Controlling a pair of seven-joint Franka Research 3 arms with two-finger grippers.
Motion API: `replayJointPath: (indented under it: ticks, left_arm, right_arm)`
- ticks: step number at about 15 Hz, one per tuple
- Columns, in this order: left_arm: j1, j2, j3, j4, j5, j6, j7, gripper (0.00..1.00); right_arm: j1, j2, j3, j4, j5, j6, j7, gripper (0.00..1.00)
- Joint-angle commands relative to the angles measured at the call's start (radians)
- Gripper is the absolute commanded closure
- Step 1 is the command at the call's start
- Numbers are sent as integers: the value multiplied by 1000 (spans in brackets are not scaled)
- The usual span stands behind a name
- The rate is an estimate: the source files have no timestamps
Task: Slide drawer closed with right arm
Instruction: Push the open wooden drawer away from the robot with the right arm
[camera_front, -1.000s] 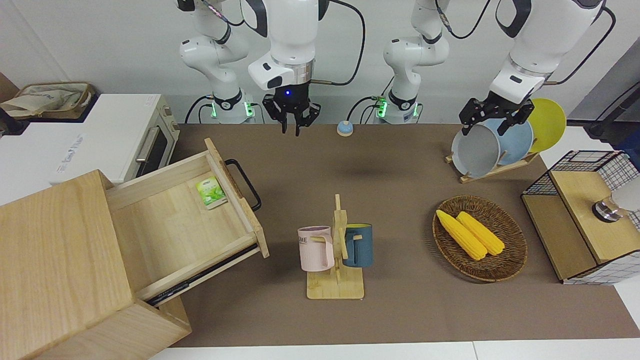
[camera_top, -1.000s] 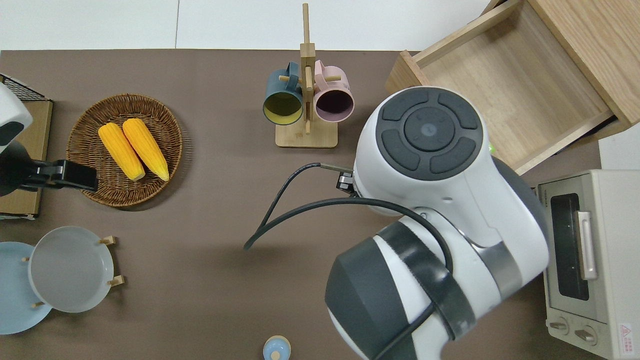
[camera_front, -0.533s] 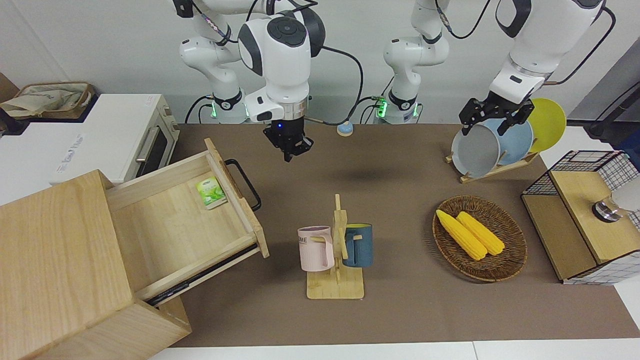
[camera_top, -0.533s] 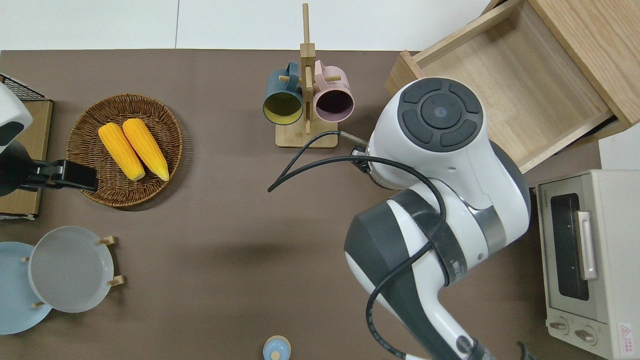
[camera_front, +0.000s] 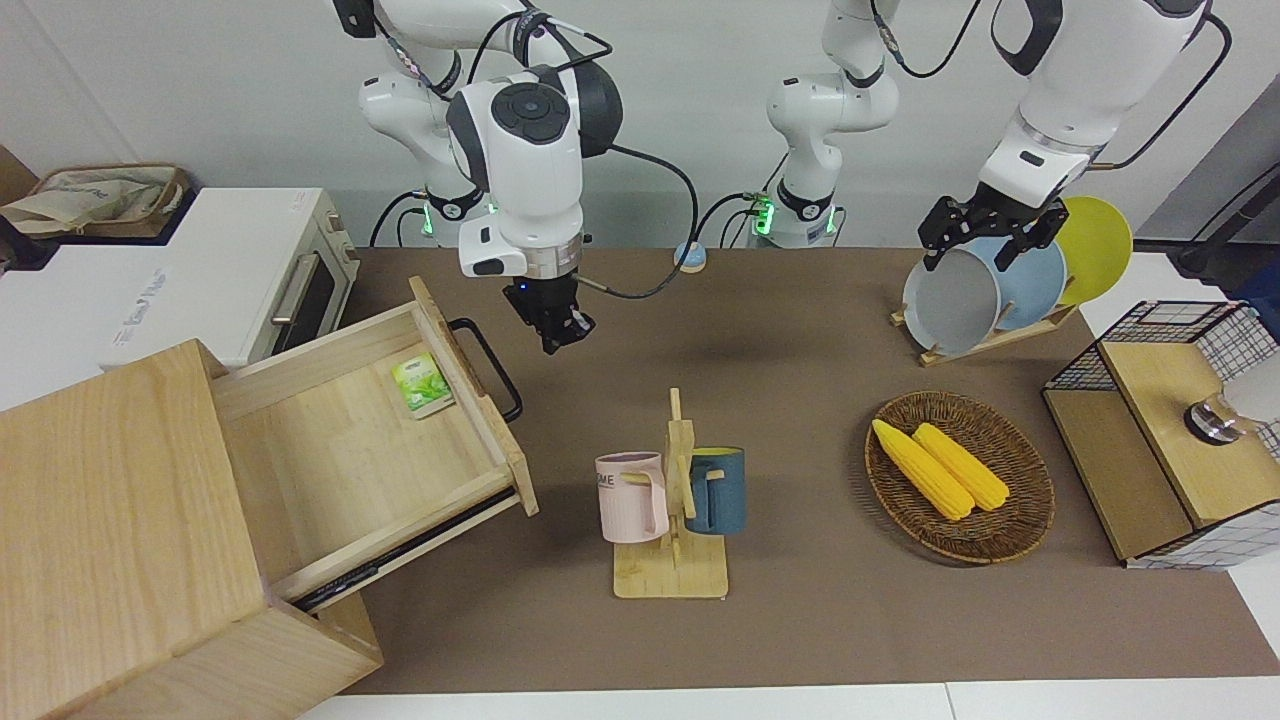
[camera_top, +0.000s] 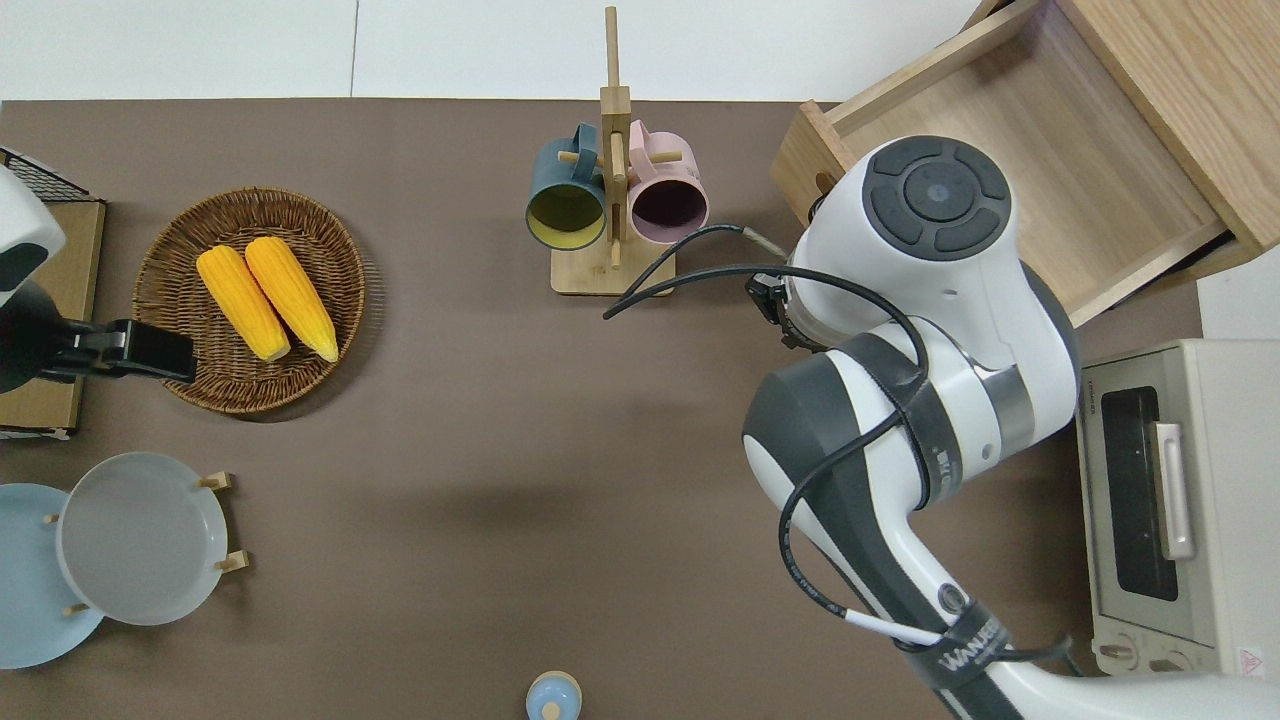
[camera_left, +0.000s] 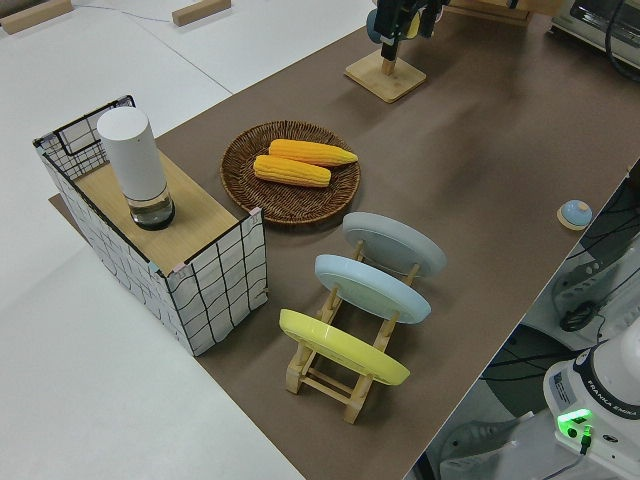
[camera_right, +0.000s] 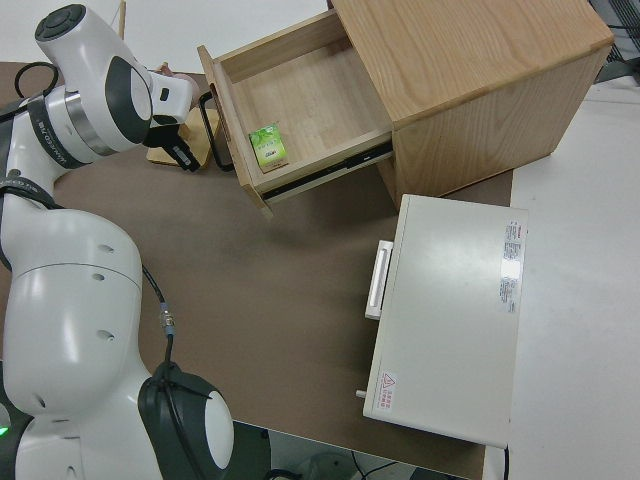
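The right arm's black two-finger gripper (camera_front: 560, 335) hangs in the air just beside the black bar handle (camera_front: 487, 367), fingers drawn together on nothing. The wide, shallow light-wood drawer (camera_front: 370, 450) stands pulled far out of the pale wooden box cabinet (camera_front: 110, 530) at the right arm's end of the brown counter (camera_front: 800, 620), with a small green packet (camera_front: 422, 383) inside. Judging by this, nothing is closed yet: contact and the whole push remain. The arm's sleeve reads "WANUEE"-like lettering (camera_top: 965, 640), not fully legible. The left arm is parked.
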Motion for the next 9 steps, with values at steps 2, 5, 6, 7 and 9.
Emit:
replayJointPath:
  ticks: [2, 5, 6, 7, 9]
  left_arm:
    - [4, 11, -6, 24, 17, -20, 10, 7]
    - [4, 11, -6, 26, 17, -20, 10, 7]
    - [4, 11, -6, 24, 17, -20, 10, 7]
    - [4, 11, -6, 24, 17, -20, 10, 7]
    - [4, 11, -6, 24, 17, -20, 10, 7]
  right_arm:
    - [-53, -4, 12, -28, 16, 77, 83, 1000]
    - [-54, 16, 10, -22, 15, 94, 111, 1000]
    - [-63, 16, 9, -22, 16, 112, 114, 1000]
    - [-80, 18, 10, -22, 18, 123, 120, 1000]
    - [-94, 24, 9, -19, 19, 131, 120, 1000]
